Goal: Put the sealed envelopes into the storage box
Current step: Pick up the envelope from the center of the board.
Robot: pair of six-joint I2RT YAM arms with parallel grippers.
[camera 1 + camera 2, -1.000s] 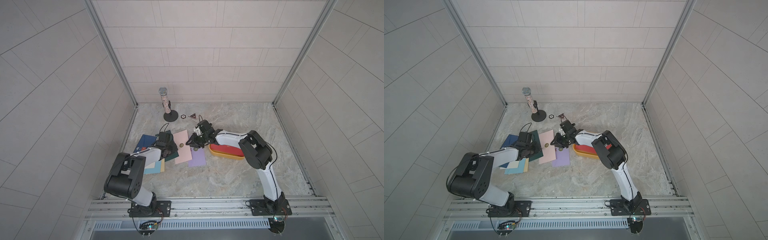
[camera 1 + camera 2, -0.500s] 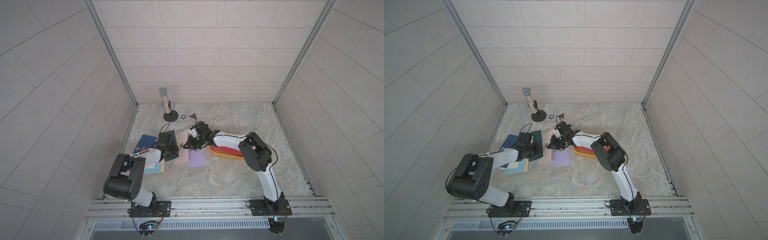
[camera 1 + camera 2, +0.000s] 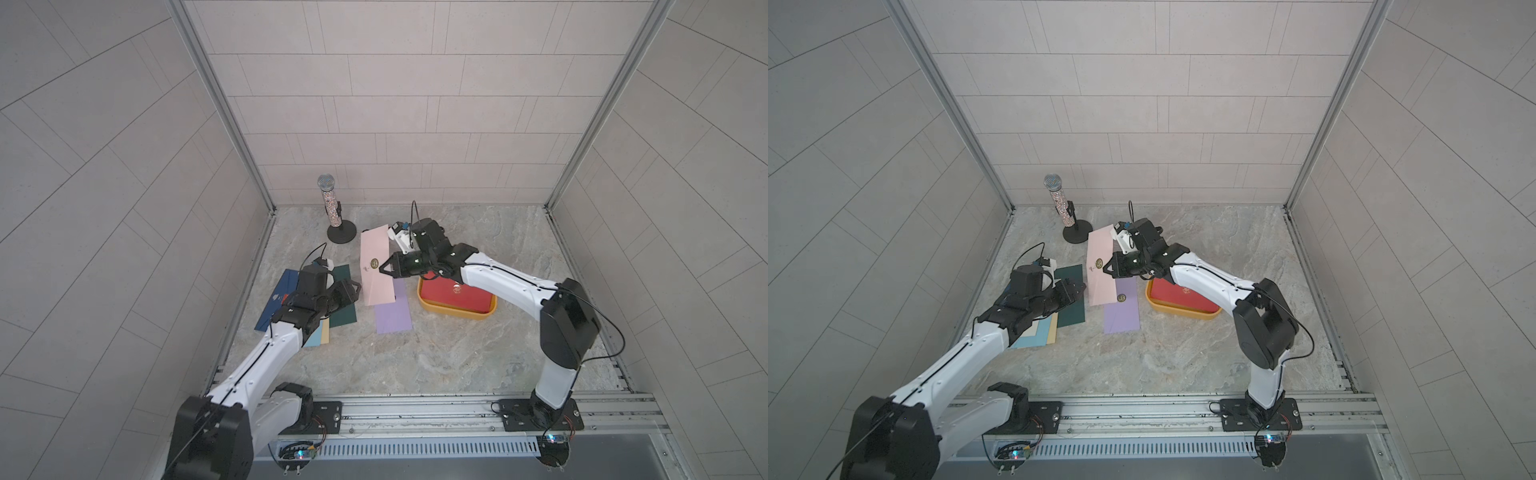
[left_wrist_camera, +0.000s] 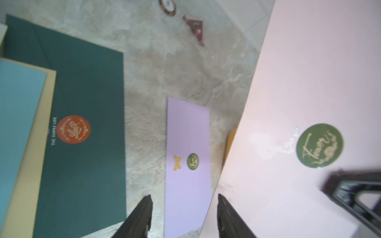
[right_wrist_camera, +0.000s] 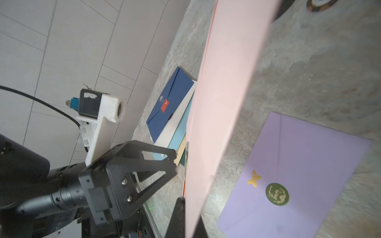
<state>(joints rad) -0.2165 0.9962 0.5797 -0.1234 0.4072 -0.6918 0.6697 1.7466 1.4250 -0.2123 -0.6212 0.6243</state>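
Navy envelope [image 3: 277, 300]: we see it flat on the table, well behind the left fingertips, with a light blue envelope [image 3: 312, 340] fanned next to it.
Left gripper [image 3: 354, 289]: we find its fingers [image 4: 143, 216] spread apart with nothing gripped between them.
Dark green envelope [image 3: 344, 318]: flat on the table, directly beneath the left fingers.
Pink envelope [image 3: 377, 290]: held up at a tilt between the two grippers. One long edge sits just beside the left fingertips, and the opposite edge is in the right fingers.
Right gripper [image 3: 380, 269]: we see its fingers [image 5: 178, 216] pressed together on the pink envelope's edge, close to its round green seal.
Lilac envelope [image 3: 392, 318]: flat on the table below the right fingertips, partly covered by the pink one.
Storage box [image 3: 457, 314]: on the table behind the right fingertips, under that arm's wrist. We see a red envelope [image 3: 440, 297] lying inside.
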